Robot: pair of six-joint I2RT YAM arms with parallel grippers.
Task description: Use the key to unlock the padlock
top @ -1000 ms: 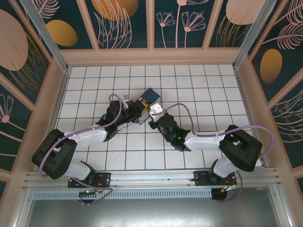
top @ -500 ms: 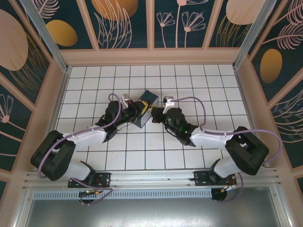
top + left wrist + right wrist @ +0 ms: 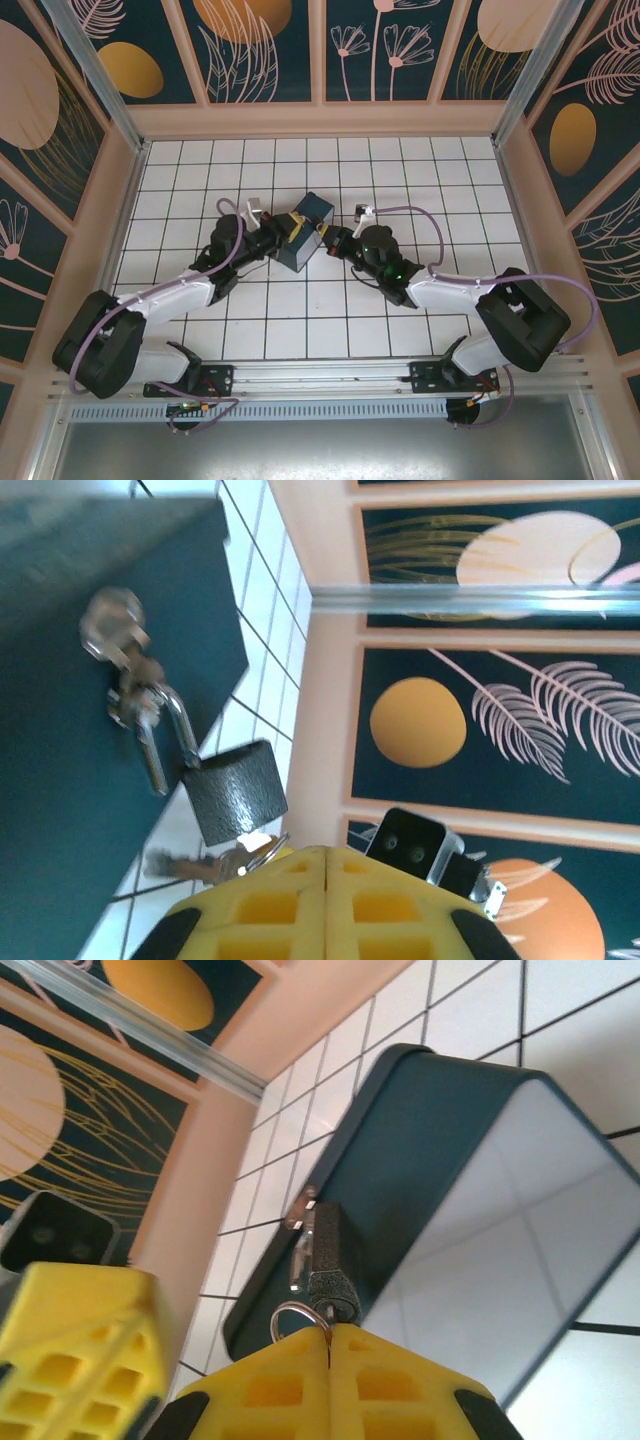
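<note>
Padlock (image 3: 235, 790), dark pebbled body and silvery shackle, hangs from box (image 3: 60, 780); right pincer (image 3: 328, 1335) grips key (image 3: 295, 1322), left pincer (image 3: 328, 852) closed.

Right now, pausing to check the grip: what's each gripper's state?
Left gripper: closed, nothing visibly held.
Right gripper: closed on the key.

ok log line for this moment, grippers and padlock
left gripper: shut, beside padlock | right gripper: shut on key ring at padlock's base | padlock: hanging from hasp on teal box
</note>
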